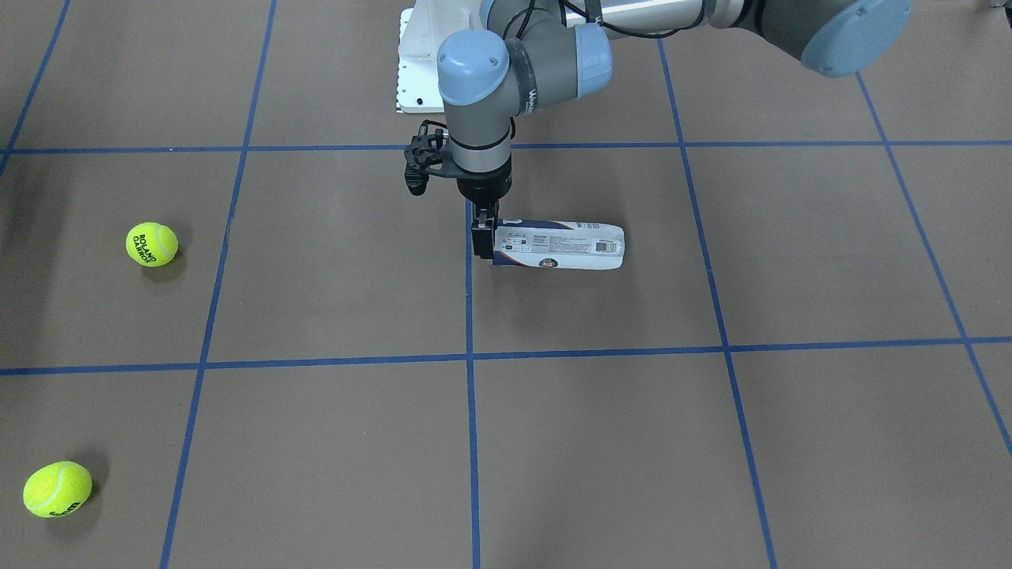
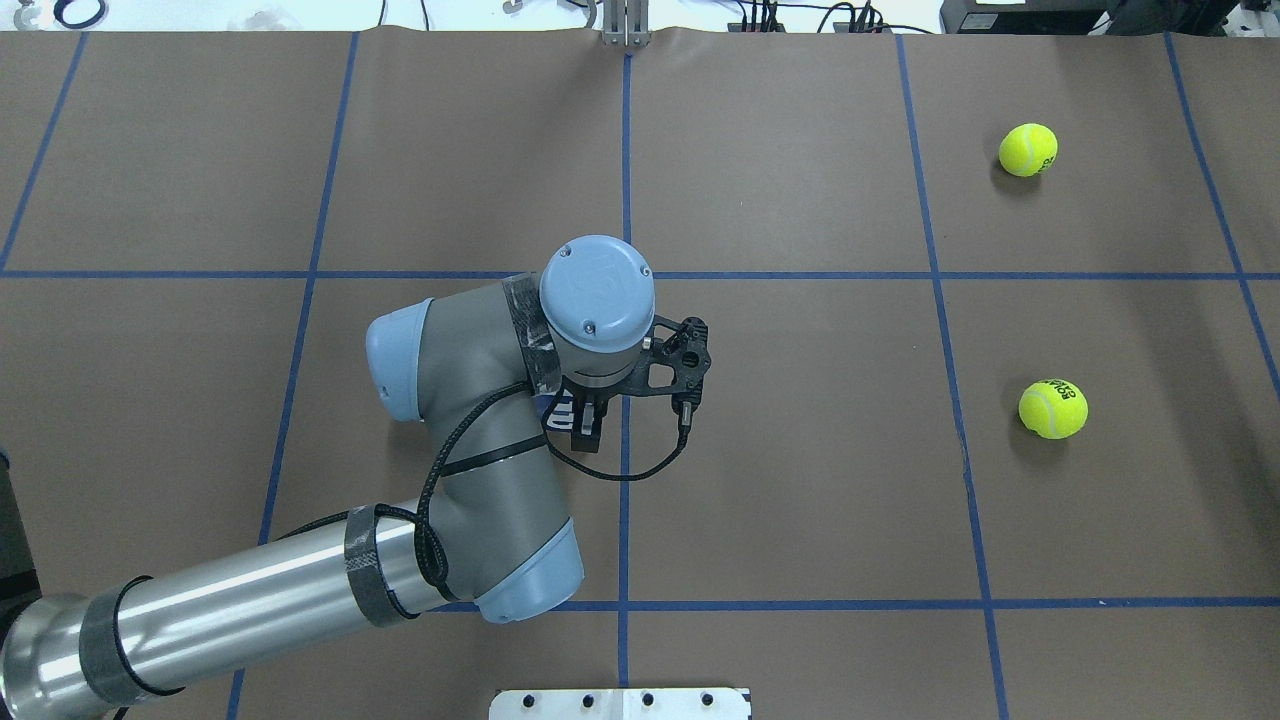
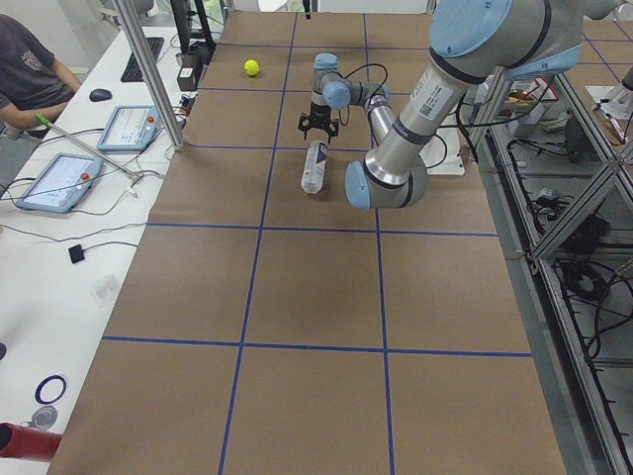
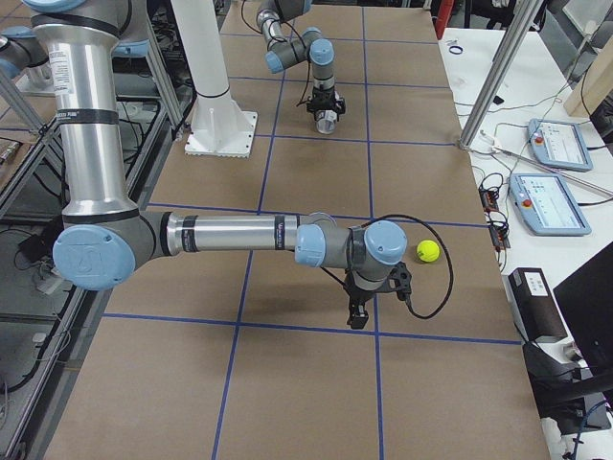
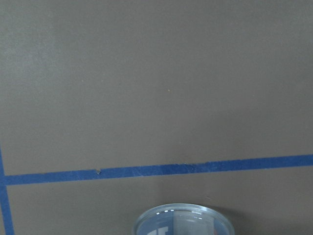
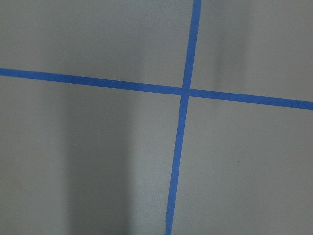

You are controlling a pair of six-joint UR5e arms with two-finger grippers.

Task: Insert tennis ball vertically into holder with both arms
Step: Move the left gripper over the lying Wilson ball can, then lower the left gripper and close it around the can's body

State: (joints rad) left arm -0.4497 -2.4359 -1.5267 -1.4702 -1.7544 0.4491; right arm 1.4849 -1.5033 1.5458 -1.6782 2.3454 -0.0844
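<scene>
A brown table [image 1: 711, 442] is marked into squares with blue tape. The tennis-ball can [image 1: 557, 246], clear plastic with a navy and white label, lies on its side near the middle of the table and has not yet been stood up.

The left gripper [image 1: 484, 237] points straight down at the can's open end. Its fingers are wide apart right at the rim. I cannot tell whether they pinch the can's wall or only touch it. The left wrist camera shows the can's round mouth, with no ball in the part it shows.

Two yellow balls lie loose, well apart from the can, off beyond its open end. The nearer tennis ball [image 1: 152, 243] is roughly level with the can. The farther tennis ball [image 1: 57, 489] lies out toward the operators' side. Nothing holds either one.

The right gripper [image 4: 359, 314] hangs low over the table, far from the can and near a ball. That side view does not show whether its fingers are parted or closed.

By my reading, the task is barely begun. The can needs standing upright and steadying. Then a ball must be picked up and lowered in from above.
</scene>
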